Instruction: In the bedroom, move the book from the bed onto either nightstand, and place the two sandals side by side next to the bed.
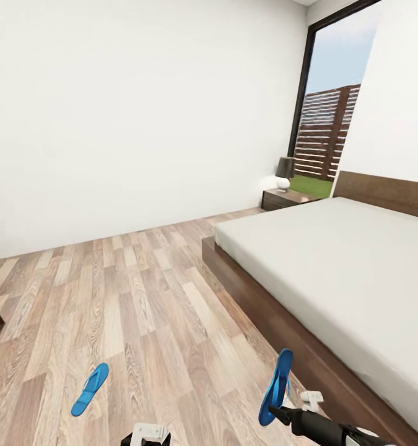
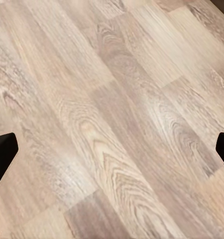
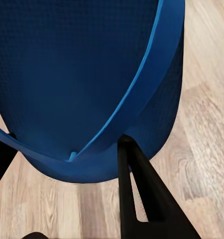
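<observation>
Head view shows the right gripper (image 1: 283, 414) clamped on one blue sandal (image 1: 275, 387), held roughly level beside the bed (image 1: 332, 279), long axis pointing forward. Gripped at one end, it may twist or slip when lowered. The other sandal (image 1: 90, 389) lies flat on the floor (image 1: 140, 297), well apart. The left gripper (image 2: 112, 149) hangs open.

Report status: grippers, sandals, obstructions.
Right gripper shut on one sandal, lifted beside the bed. Left gripper open over bare floor. Second sandal flat on floor, apart. Nothing between them.
</observation>
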Available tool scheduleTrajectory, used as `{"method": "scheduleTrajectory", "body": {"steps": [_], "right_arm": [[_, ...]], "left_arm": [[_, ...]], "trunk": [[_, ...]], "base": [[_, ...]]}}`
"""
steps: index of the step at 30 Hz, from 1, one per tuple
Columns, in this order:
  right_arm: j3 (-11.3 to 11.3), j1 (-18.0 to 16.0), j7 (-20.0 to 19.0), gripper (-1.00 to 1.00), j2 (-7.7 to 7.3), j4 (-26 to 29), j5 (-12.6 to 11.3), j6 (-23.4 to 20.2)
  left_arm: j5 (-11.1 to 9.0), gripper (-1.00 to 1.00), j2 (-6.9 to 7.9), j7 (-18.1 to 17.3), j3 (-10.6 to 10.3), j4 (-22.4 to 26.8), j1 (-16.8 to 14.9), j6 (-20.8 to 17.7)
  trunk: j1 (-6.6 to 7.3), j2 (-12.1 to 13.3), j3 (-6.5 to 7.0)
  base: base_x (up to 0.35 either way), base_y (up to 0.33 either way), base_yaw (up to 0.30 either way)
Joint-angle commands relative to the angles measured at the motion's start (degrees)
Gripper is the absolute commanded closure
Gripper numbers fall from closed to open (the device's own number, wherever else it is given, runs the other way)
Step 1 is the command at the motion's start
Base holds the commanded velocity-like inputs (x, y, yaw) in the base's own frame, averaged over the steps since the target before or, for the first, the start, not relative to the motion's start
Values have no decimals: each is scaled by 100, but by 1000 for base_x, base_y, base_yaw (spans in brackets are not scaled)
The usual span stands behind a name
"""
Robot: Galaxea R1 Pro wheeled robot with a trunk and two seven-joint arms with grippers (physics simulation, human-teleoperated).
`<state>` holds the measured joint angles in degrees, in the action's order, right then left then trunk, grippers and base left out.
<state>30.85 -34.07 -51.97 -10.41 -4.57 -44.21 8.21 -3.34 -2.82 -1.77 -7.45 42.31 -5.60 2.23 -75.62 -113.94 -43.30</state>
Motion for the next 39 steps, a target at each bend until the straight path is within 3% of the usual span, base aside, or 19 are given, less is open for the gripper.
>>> {"method": "scheduleTrajectory", "body": {"steps": [1, 18, 32, 39], "right_arm": [[35, -7, -23, 100, 3, -18, -41, 40], [35, -7, -23, 100, 3, -18, -35, 40], [35, -6, -23, 100, 3, -18, -31, 40], [35, -6, -23, 100, 3, -18, -28, 40]], "left_arm": [[-35, -100, 1, -17, -2, -3, -3, 15], [-35, -100, 1, -17, -2, -3, -3, 21], [-35, -100, 1, -17, -2, -3, -3, 24], [-35, -100, 1, -17, -2, -3, -3, 24]], "trunk": [[-2, -2, -6], [-2, -2, -6], [-2, -2, -6], [-2, -2, -6]], "base": [[251, -85, 17], [250, -170, 28], [43, -14, 193], [259, 0, 18]]}}
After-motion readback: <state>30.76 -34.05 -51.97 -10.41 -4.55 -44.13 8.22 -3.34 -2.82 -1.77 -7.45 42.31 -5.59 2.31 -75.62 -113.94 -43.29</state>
